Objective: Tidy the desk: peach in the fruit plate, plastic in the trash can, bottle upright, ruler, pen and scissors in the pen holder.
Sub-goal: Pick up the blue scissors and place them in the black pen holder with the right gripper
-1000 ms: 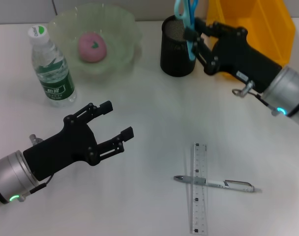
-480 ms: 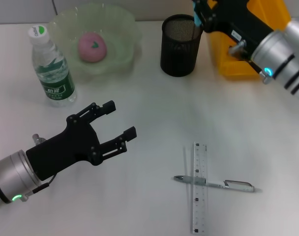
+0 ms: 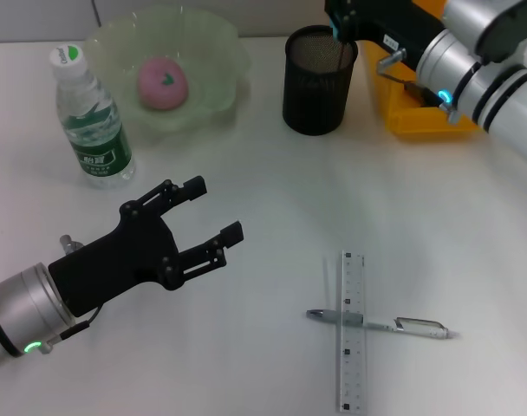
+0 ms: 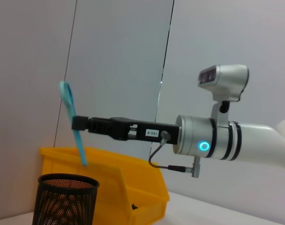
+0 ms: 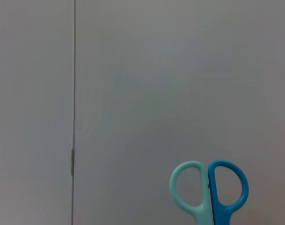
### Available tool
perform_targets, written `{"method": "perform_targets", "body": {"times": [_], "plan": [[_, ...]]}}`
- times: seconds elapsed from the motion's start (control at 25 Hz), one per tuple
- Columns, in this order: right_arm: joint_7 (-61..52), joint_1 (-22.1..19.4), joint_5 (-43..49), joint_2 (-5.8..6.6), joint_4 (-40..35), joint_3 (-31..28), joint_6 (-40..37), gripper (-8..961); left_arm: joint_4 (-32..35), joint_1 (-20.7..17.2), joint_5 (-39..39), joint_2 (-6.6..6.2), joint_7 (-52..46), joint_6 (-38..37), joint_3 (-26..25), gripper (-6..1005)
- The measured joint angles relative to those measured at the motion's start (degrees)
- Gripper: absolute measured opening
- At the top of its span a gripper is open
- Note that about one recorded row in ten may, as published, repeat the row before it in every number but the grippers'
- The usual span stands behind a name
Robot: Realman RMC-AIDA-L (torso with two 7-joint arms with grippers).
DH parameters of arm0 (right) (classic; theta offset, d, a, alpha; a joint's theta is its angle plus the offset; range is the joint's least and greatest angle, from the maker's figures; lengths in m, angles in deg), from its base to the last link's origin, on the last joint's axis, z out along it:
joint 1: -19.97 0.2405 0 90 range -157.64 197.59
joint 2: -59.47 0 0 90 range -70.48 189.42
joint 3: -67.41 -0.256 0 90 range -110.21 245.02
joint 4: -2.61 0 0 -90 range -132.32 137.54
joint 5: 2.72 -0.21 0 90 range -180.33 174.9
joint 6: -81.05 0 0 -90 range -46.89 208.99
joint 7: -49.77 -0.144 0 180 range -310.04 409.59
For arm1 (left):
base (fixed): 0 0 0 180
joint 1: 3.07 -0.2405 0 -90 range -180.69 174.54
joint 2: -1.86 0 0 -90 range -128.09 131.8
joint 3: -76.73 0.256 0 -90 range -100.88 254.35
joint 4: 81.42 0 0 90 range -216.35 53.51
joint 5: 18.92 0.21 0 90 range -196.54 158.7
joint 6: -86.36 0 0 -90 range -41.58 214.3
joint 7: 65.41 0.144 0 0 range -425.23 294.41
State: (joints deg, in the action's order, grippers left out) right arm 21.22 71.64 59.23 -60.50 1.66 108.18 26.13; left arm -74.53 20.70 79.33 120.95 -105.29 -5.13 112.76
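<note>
Overhead: the scissors [image 4: 73, 123] are clamped in the right gripper [image 4: 79, 123], handles up and blades down, held above the pen holder [image 3: 318, 80] with the tip well clear of its rim.
Right gripper: seen at the top edge of the head view, reaching over the pen holder, fingers closed on the scissors.
Left gripper [image 3: 203, 222]: held over bare table [image 3: 272, 191] at the near left, fingers spread apart, nothing between them.
Pen holder: black mesh cup, upright, just beside the yellow bin [image 3: 419, 108].
Ruler [image 3: 351, 330]: laid flat on the table, near right.
Pen [image 3: 380, 323]: laid across the ruler, touching it.
Peach [image 3: 163, 83]: found inside the green plate [image 3: 224, 52].
Bottle [image 3: 91, 120]: upright, just beside the plate.
Obstructions: the yellow bin is partly covered by the right arm; the space around the ruler and pen is open.
</note>
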Motion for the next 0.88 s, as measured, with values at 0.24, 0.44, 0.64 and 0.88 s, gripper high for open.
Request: {"method": "perform_targets", "body": {"times": [0.24, 0.44, 0.64, 0.88], "plan": [[0.09, 0.74, 0.28, 0.00, 0.57, 0.15, 3.49, 216, -0.06, 0.26, 0.00, 0.00, 0.03, -0.06, 0.00, 831], [0.72, 1.00, 0.40, 0.00, 1.24, 0.25, 4.31, 216, -0.04, 0.29, 0.00, -0.01, 0.05, -0.15, 0.03, 830], [0.77, 1.03, 0.51, 0.00, 1.33, 0.26, 4.32, 216, -0.04, 0.14, 0.01, -0.09, 0.07, -0.59, 0.22, 832], [0.74, 0.73, 0.55, 0.00, 1.32, 0.26, 4.05, 215, -0.03, -0.18, 0.00, -0.19, 0.08, -0.77, 0.25, 831]]}}
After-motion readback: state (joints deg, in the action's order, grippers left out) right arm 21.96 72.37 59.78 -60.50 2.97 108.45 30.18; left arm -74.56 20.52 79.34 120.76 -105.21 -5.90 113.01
